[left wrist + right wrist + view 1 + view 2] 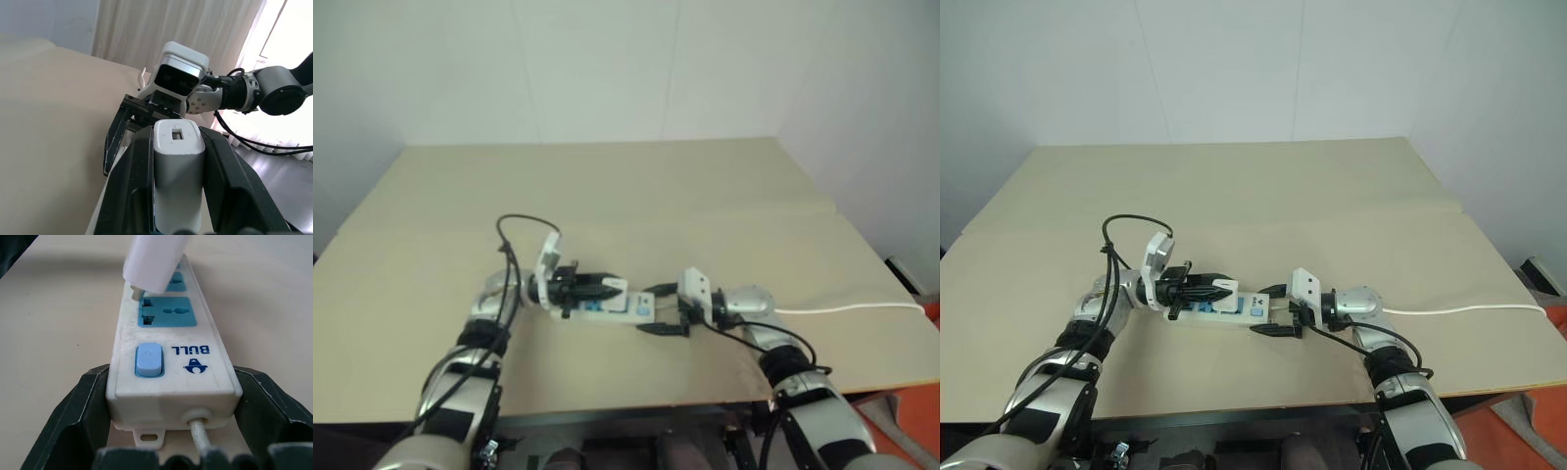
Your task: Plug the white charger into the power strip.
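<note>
— What's nearest me on my side of the power strip [1226, 307]?

— My right gripper [1275, 309]. Its two black fingers straddle the strip's cord end, one on each long side, set wide and pressed to the casing, so I read it as bracing the strip. The blue switch [148, 360] sits at that end, just ahead of the cord outlet.

— And the strip's line?

— It lies flat on the table [636, 186], long axis running left to right before me, sockets up, cord end pointing right. The thin white cord [852, 308] trails off rightward to the table's edge.

— The white charger [178, 171]?

— Clamped between my left gripper [607, 287] fingers, which are closed onto its sides. It hangs over the strip's sockets, beyond the switch, its long axis roughly upright and tilted, one corner down at the first blue socket's [167, 312] rim. I can't tell whether the pins are in.

— Beyond the strip?

— Bare beige tabletop with a seam across it, then plain white walls [607, 69]. A curtained window [195, 29] shows past the right arm.
</note>
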